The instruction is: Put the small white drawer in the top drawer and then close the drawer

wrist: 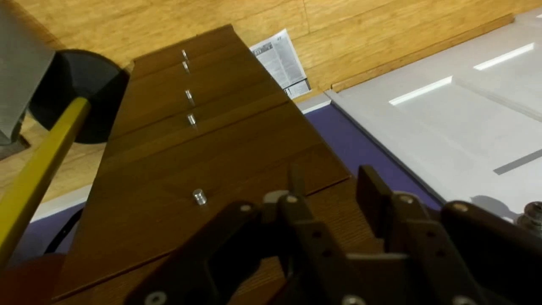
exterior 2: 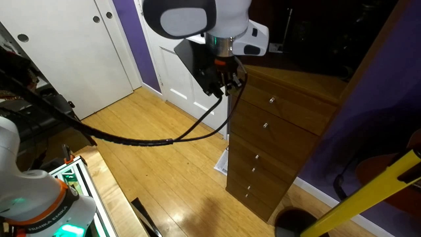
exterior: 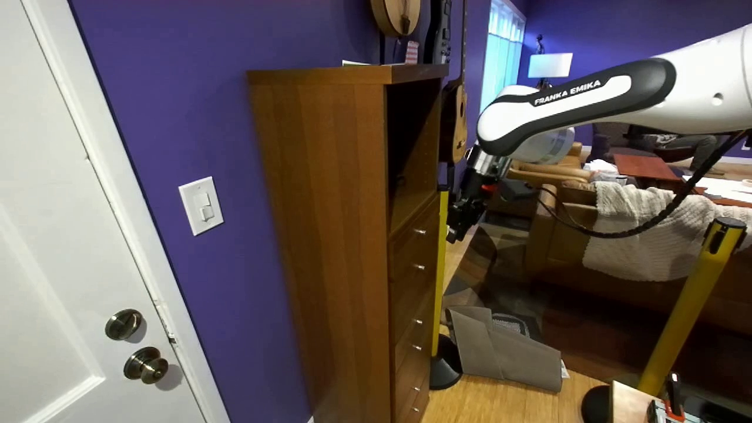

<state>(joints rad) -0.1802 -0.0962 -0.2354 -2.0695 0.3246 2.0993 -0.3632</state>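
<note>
Low in the wrist view, the gripper (wrist: 332, 182) is hanging parted, vacant, by the flush top drawer (exterior 2: 292, 103); no recognisable small white drawer is showing. Misaligned lowering could be striking the knob (exterior 2: 272, 99).

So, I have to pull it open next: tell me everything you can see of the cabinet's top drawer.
The top drawer is wide and shallow, its brown front looking like wood, with one shiny silver knob. It appears shut, roughly in line with the drawer below, so its inside is hidden. It sits under the open compartment of the cabinet. The open gripper hangs in front, seemingly without touching it, and hides the knob in the wrist view.
</note>
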